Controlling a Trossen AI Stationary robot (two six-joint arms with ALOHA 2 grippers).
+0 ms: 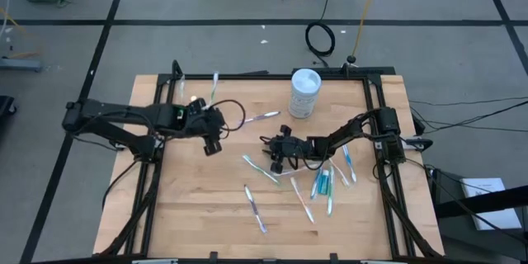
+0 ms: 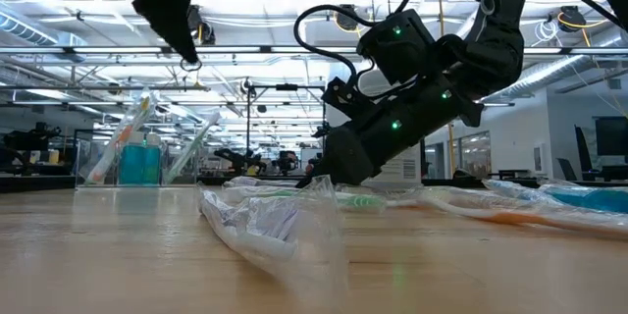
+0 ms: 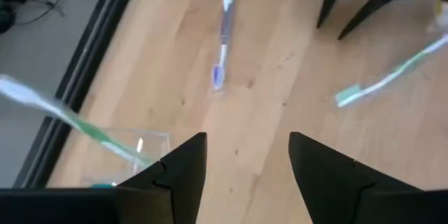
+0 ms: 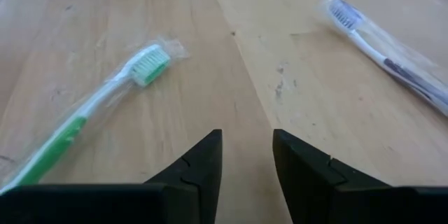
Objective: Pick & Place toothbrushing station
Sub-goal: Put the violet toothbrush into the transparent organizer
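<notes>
A clear cup stands at the table's far left and holds two blue-green tubes and toothbrushes that lean on its rim; two of them show in the high view. My left gripper hangs open and empty above the table beside the cup. My right gripper is open and empty, low over the table's middle. Its fingers point at bare wood between a wrapped green toothbrush and a wrapped purple one. A purple toothbrush and a green one lie flat near both grippers.
A white cylindrical container stands at the table's far middle. Several wrapped toothbrushes lie in a heap under the right arm, and another lies toward the near edge. Black frame rails run along the table's sides.
</notes>
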